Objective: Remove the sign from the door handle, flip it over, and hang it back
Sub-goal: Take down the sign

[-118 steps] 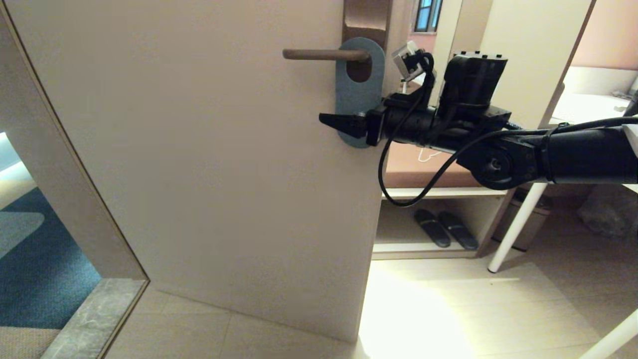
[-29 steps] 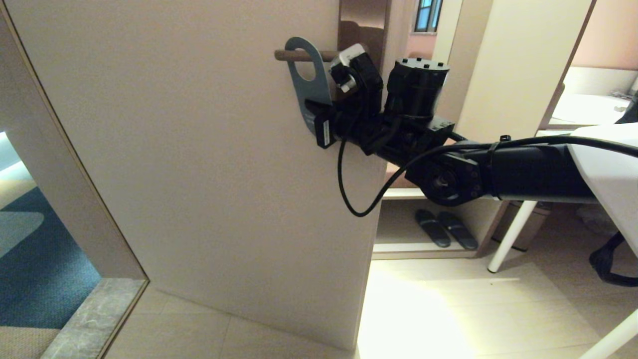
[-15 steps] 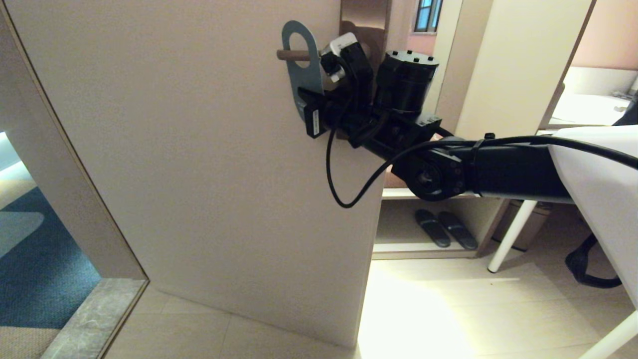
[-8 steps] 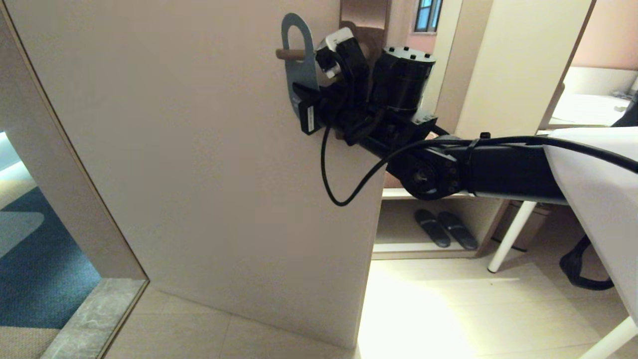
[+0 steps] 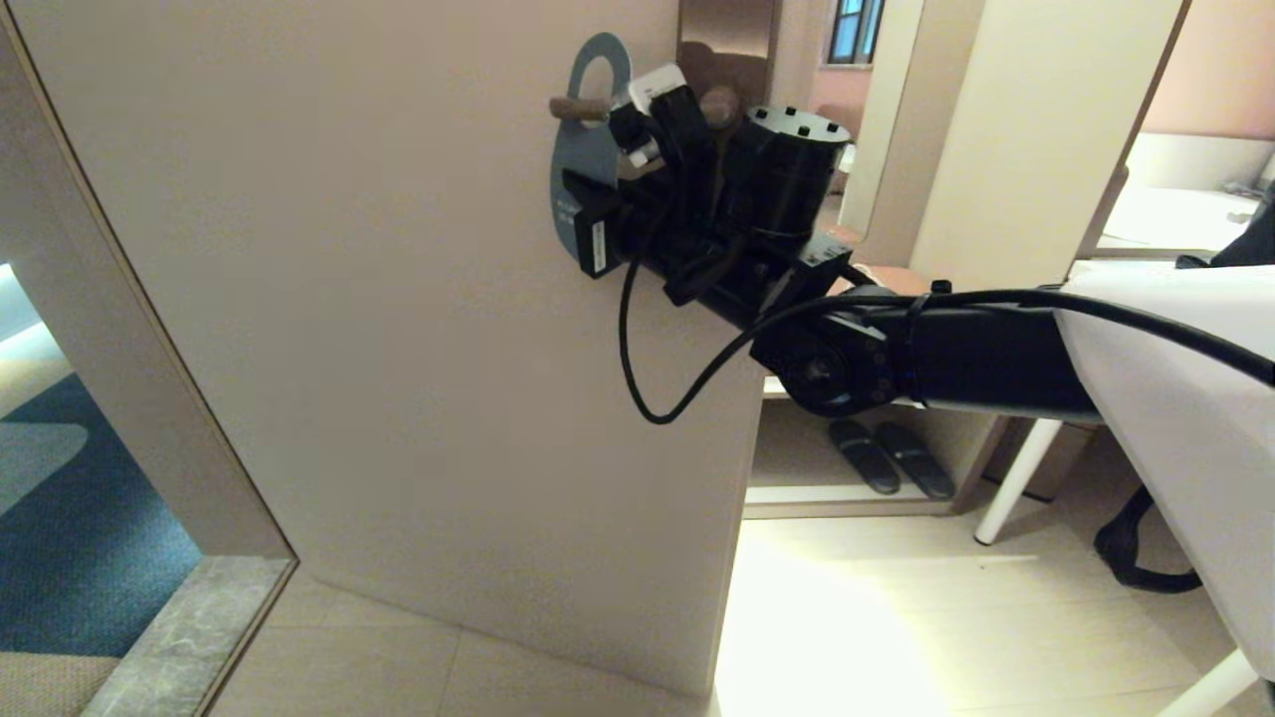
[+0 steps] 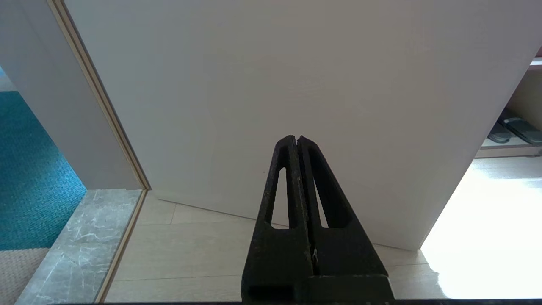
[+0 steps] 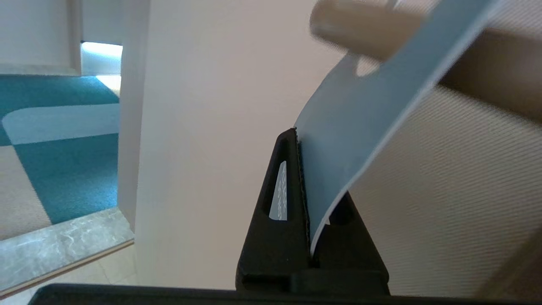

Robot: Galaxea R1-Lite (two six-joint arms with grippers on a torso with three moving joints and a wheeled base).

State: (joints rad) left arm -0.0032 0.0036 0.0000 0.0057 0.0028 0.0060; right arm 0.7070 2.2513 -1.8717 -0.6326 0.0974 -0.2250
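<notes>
The slate-blue sign (image 5: 576,164) stands upright against the door at the free end of the door handle (image 5: 572,108), a bronze lever running out from its backplate (image 5: 727,40). My right gripper (image 5: 590,237) is shut on the sign's lower part. In the right wrist view the sign (image 7: 360,127) rises from between the right gripper's (image 7: 299,134) fingers, and the lever's tip (image 7: 360,27) lies across it beside the hole. I cannot tell whether the tip is through the hole. My left gripper (image 6: 296,139) is shut and empty, low before the door.
The beige door (image 5: 398,319) fills the middle. The doorway with teal carpet (image 5: 80,518) and a marble threshold (image 5: 189,627) is at the left. Right of the door are a low shelf with slippers (image 5: 885,456) and a white table leg (image 5: 1026,468).
My right gripper has carried the sign a little left and turned it, so more of its blue face shows. The hole now sits just above the lever's tip. The left gripper has not moved.
</notes>
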